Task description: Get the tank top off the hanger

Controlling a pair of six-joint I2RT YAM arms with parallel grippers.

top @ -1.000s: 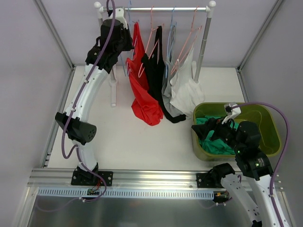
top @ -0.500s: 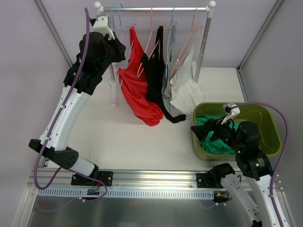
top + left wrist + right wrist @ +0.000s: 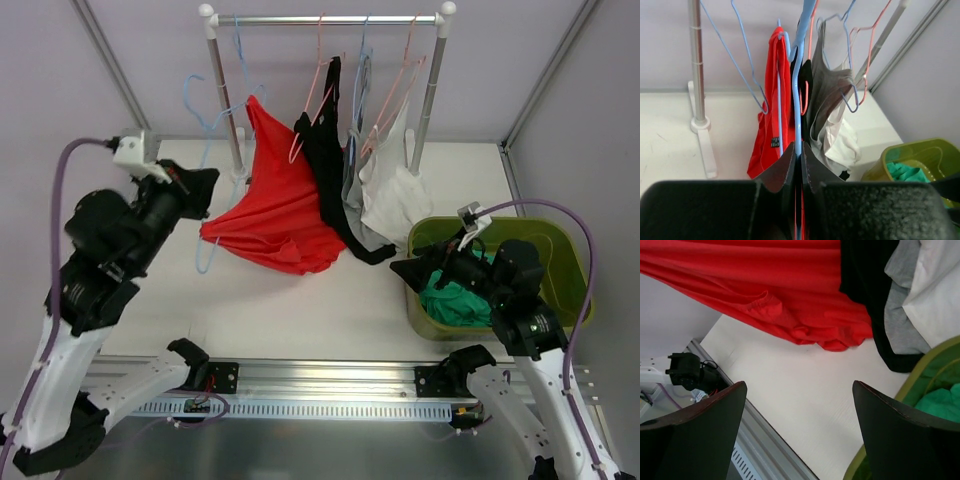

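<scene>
The red tank top [image 3: 275, 205] hangs on a light blue hanger [image 3: 204, 225] and is pulled out leftward from the rack, spread over the table. My left gripper [image 3: 205, 187] is shut on that hanger. In the left wrist view the fingers [image 3: 798, 146] pinch the blue wire [image 3: 798, 95], with the red top [image 3: 771, 130] just behind it. My right gripper [image 3: 420, 268] is open and empty above the left rim of the green bin [image 3: 565, 250]. In the right wrist view [image 3: 800, 430] the red top [image 3: 765, 285] lies ahead.
The rack rail [image 3: 330, 18] holds an empty blue hanger [image 3: 237, 60] and black [image 3: 325, 170], grey [image 3: 355, 185] and white [image 3: 395, 195] tops on pink and blue hangers. The bin holds a green garment [image 3: 455, 300]. The rack posts stand at back left and back right.
My left arm swung left and toward the front from the rail, dragging the blue hanger and red top away from the rack. My right gripper shifted slightly left over the bin.
</scene>
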